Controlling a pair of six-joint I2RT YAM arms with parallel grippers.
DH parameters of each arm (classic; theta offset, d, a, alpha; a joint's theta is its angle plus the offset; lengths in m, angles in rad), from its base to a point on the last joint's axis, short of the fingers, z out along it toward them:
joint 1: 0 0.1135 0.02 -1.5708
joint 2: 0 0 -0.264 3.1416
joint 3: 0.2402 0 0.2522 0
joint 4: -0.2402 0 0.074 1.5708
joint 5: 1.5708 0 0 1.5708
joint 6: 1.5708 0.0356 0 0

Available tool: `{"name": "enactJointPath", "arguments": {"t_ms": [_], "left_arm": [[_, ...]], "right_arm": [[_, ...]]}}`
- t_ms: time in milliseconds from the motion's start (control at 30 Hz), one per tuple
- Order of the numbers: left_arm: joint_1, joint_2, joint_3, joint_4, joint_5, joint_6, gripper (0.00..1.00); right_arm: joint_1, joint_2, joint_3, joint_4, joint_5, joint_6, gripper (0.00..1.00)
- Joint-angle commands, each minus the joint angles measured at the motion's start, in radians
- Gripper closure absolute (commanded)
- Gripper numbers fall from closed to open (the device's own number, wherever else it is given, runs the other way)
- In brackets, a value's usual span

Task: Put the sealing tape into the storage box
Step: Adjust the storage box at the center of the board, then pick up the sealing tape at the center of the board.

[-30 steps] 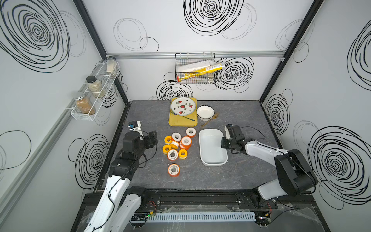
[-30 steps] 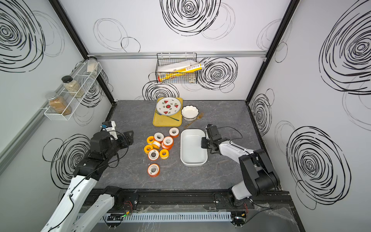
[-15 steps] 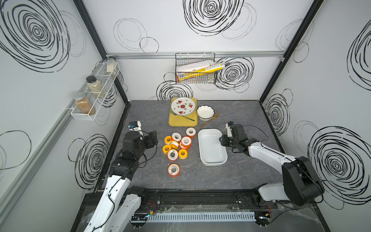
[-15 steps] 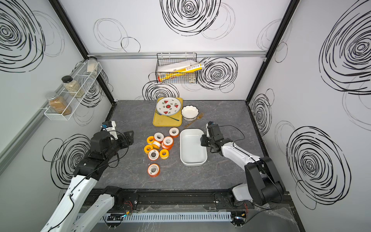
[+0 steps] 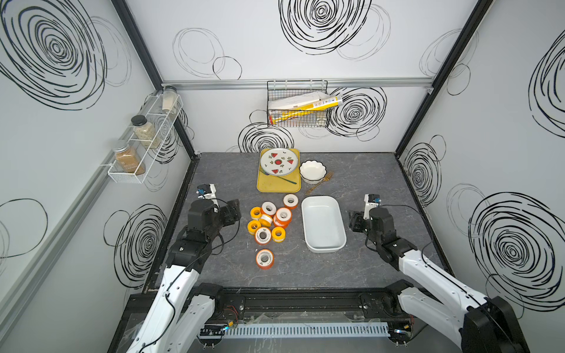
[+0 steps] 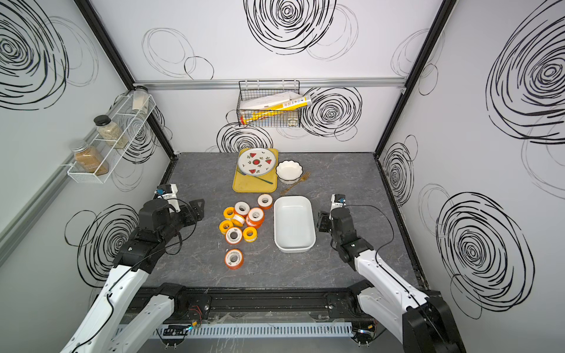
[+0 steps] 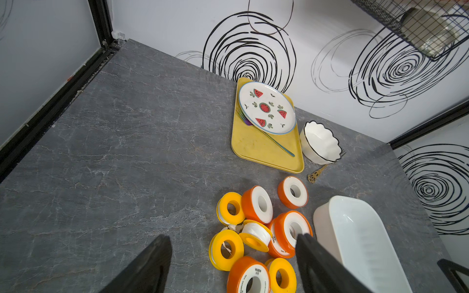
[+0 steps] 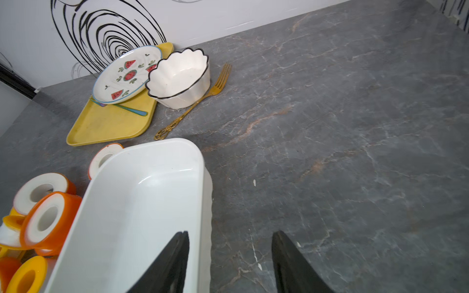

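Left tool (image 5: 234,211) gapes empty near the orange- and yellow-flanged white tape spools (image 5: 282,215), right tool (image 5: 354,221) gapes empty just beside the white rectangular plastic tub (image 5: 323,224)

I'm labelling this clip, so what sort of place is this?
Likely a staged robot test cell dressed as a kitchen corner: white panel walls with drawn black swirls, a white wire wall rack holding glass spice jars, and a grey marble-look tabletop with a watermelon-patterned plate on a flat yellow tray.
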Motion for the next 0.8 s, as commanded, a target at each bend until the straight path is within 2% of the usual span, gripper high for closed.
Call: {"name": "enactJointPath", "arguments": {"t_ms": [0, 133, 267, 367, 467, 633, 767], "left_arm": [[0.004, 0.002, -0.006, 0.014, 0.014, 0.014, 0.17], [-0.005, 0.015, -0.006, 0.014, 0.019, 0.014, 0.17], [-0.030, 0.044, 0.002, 0.011, 0.029, 0.011, 0.17], [-0.083, 0.106, 0.024, 0.005, 0.044, -0.017, 0.17], [-0.164, 0.207, 0.072, -0.009, 0.039, -0.060, 0.17], [-0.373, 0.425, 0.178, -0.030, -0.119, -0.089, 0.13], [-0.449, 0.615, 0.293, -0.078, -0.143, -0.074, 0.08]], "right_arm": [[0.006, -0.085, -0.048, 0.118, 0.110, -0.007, 0.38], [0.005, -0.189, -0.118, 0.150, 0.169, 0.010, 0.28], [0.006, -0.254, -0.156, 0.160, 0.152, 0.012, 0.25], [0.005, -0.315, -0.184, 0.150, 0.166, 0.023, 0.21], [0.006, -0.378, -0.210, 0.140, 0.184, 0.033, 0.20], [0.006, -0.454, -0.235, 0.118, 0.208, 0.048, 0.17], [0.006, -0.465, -0.242, 0.114, 0.216, 0.049, 0.15]]}}
